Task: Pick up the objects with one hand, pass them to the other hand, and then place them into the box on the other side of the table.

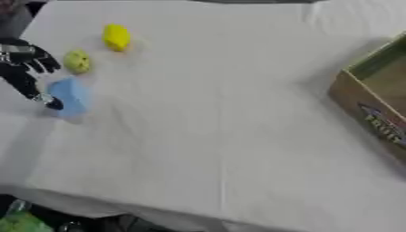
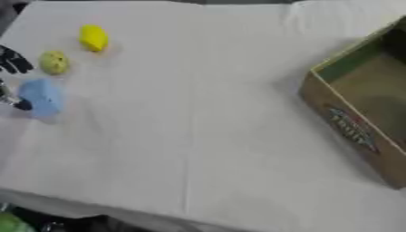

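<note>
Well, the box (image 2: 353, 122) at the table's (image 2: 198, 113) right shows only bare floor, while the left hand (image 1: 24, 68) reaches, fingers spread, touching the blue object (image 1: 71, 96).

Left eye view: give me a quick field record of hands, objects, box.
left hand: at table's left edge, fingers spread open, a fingertip at the blue object
right hand: not in view
blue object: on the cloth, nearest of three
yellow-green round object: behind the blue one
yellow object: farthest
cardboard box: right side, open top, nothing visible inside
table cover: white cloth
</note>
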Controlling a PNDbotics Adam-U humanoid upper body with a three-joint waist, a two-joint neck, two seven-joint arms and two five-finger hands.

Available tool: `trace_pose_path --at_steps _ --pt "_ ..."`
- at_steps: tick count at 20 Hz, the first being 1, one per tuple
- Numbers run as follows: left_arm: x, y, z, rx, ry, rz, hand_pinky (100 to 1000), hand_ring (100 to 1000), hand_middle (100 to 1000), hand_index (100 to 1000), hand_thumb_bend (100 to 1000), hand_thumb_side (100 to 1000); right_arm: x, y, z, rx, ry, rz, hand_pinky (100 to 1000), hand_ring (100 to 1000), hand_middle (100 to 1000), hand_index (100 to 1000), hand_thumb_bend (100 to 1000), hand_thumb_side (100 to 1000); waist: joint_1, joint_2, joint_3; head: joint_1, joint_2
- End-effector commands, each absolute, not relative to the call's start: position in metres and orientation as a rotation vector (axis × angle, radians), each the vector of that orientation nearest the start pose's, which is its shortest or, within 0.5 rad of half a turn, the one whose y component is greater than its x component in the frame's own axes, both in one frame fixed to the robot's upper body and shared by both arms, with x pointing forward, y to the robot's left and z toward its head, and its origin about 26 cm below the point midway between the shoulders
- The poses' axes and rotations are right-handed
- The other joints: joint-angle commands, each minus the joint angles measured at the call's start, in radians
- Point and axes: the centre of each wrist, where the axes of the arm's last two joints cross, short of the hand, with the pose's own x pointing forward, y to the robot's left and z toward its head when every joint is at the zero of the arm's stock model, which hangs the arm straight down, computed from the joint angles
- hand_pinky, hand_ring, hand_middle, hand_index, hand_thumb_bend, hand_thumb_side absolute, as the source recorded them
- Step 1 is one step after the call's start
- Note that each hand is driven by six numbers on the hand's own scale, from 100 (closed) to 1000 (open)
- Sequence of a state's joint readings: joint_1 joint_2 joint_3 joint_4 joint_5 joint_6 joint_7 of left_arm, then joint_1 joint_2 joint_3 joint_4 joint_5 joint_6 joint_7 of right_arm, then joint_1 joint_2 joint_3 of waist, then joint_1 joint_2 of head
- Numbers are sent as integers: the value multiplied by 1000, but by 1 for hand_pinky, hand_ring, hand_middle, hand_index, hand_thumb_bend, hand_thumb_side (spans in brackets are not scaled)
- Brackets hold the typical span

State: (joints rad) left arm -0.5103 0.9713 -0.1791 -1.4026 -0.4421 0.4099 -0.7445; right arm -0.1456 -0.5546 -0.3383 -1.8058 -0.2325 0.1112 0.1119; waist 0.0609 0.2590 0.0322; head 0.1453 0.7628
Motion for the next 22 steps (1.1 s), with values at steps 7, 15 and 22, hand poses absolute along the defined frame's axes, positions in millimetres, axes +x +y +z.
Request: trace_pose_path --at_steps 7,15,22 --pt "369 416 230 768 -751 -1098 969 909 814 871 663 164 282 -414 197 -398 -1926 234 966 632 709 734 100 583 3 -6 0 7 -6" --pt "372 417 223 777 -748 -1071 957 899 801 860 636 143 282 -414 196 -396 -1925 236 966 632 710 734 100 583 1 -5 -1 9 -6" --pt "375 418 218 786 -746 -1066 944 892 792 851 612 124 282 -414 196 -395 -1925 237 966 632 710 734 100 583 0 -4 -1 11 -7"
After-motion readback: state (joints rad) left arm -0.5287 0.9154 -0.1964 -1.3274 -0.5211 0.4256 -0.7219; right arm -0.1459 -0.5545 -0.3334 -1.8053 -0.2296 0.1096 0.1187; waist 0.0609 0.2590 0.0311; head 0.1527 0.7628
